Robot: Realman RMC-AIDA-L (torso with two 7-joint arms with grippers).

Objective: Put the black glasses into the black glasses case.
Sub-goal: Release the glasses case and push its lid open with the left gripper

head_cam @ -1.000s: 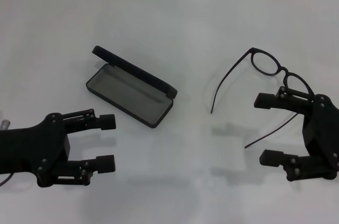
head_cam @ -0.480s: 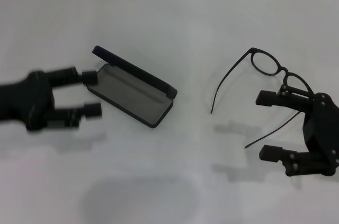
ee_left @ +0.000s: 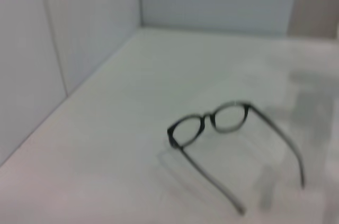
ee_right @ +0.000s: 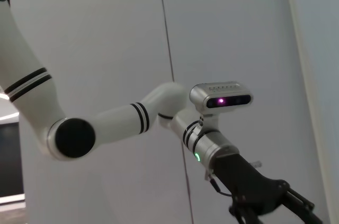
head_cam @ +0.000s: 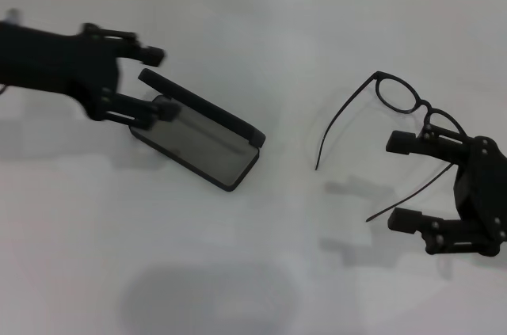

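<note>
The black glasses case (head_cam: 196, 137) lies open on the white table, left of centre, with its grey lining showing and its lid (head_cam: 207, 108) raised on the far side. My left gripper (head_cam: 158, 82) is open at the case's left end; one finger is above the lid's end and the other is over the tray's left corner. The black glasses (head_cam: 423, 106) stand unfolded at the right, temple arms pointing toward me. They also show in the left wrist view (ee_left: 212, 123). My right gripper (head_cam: 402, 183) is open, just in front of the glasses, around the near temple arm's line.
The white table (head_cam: 253, 264) stretches between the case and the glasses, with a wall along its far edge. The right wrist view shows the left arm (ee_right: 132, 118) against white wall panels.
My left arm has swung from the front left of the table away to the case's left end. The right gripper has barely shifted. Case and glasses have not moved.
</note>
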